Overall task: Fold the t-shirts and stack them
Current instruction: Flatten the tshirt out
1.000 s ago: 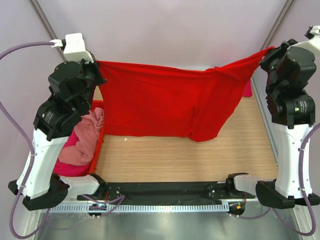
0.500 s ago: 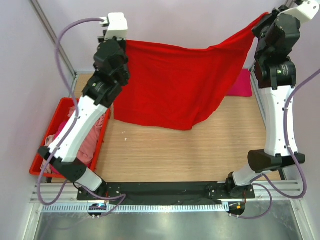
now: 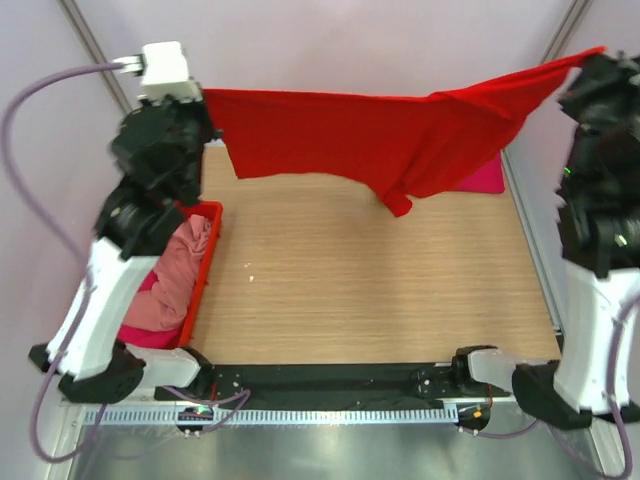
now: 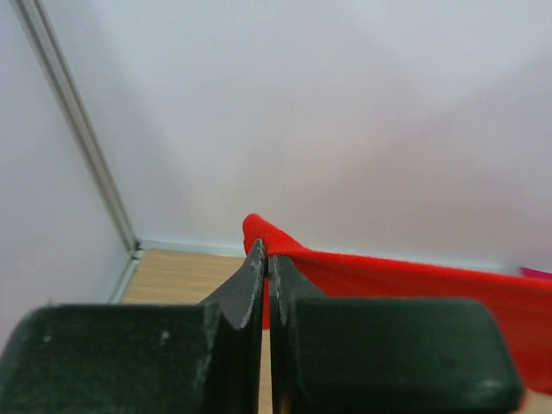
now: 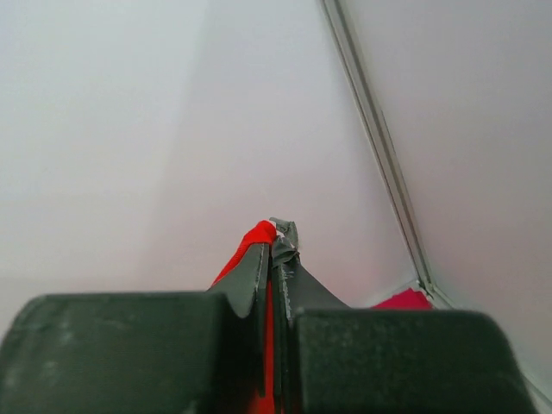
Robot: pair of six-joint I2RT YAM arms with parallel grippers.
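A bright red t-shirt (image 3: 370, 135) hangs stretched in the air across the far side of the table, held at both top corners. My left gripper (image 4: 266, 255) is shut on its left corner (image 4: 259, 231), the cloth running off to the right. My right gripper (image 5: 272, 241) is shut on the right corner, a red tip (image 5: 259, 233) poking out above the fingers. In the top view the shirt's lower edge droops to a point (image 3: 398, 205) above the wood. A magenta-crimson t-shirt (image 3: 480, 178) lies at the back right, partly behind the red one. Pale pink and magenta t-shirts (image 3: 170, 285) fill the bin.
A rigid red plastic bin (image 3: 205, 262) stands at the table's left edge beside my left arm (image 3: 140, 220). The wooden tabletop (image 3: 360, 290) stretches in front of the hanging shirt. Pale walls with metal corner posts (image 3: 92, 45) close in the back and sides.
Both arms swung the red shirt up and back; its lower edge has lifted off the table and now hangs higher, stretched flatter. The left arm moved back toward the left.
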